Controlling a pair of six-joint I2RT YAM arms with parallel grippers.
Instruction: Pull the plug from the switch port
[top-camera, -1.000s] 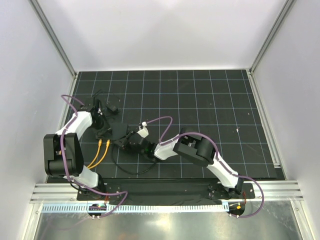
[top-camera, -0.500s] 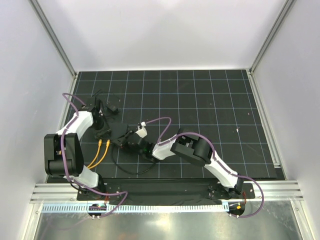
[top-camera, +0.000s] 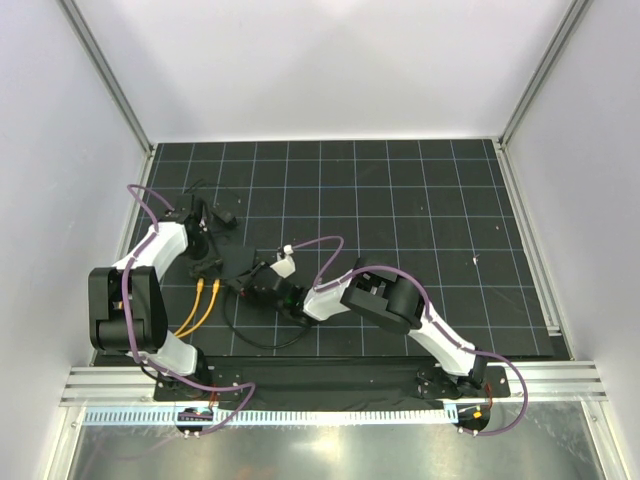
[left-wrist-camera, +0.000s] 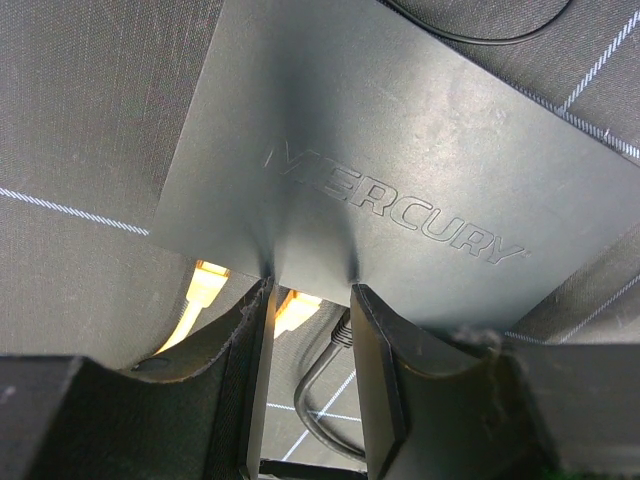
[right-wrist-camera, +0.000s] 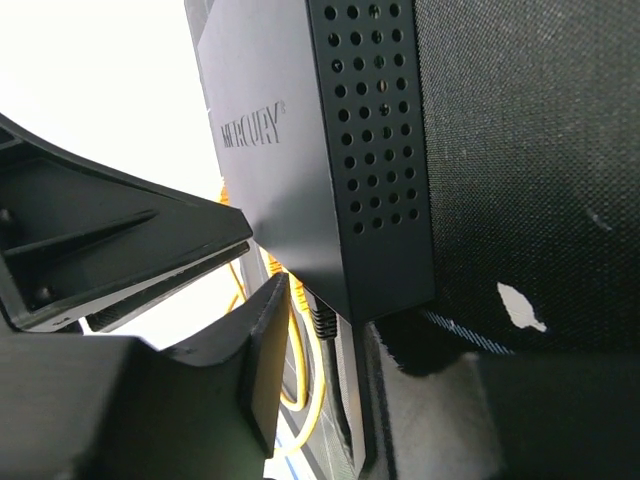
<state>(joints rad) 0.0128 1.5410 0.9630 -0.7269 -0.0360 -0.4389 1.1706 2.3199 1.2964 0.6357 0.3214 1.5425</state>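
The switch is a flat matte-black box marked MERCURY, lying on the mat left of centre. In the left wrist view the switch fills the frame. My left gripper is open at its socket edge, with a yellow plug and a black plug between the fingers. In the right wrist view my right gripper is open and straddles the black plug at the corner of the switch. I see no finger touching the plug. In the top view both the left gripper and the right gripper sit at the switch.
Two yellow cables run from the switch toward the left arm's base. A thin black cable loops in front of the switch. A small black power adapter lies behind the left gripper. Grey walls enclose the gridded mat.
My right gripper has barely moved and is still at the switch's socket edge. The left arm has stayed where it was.
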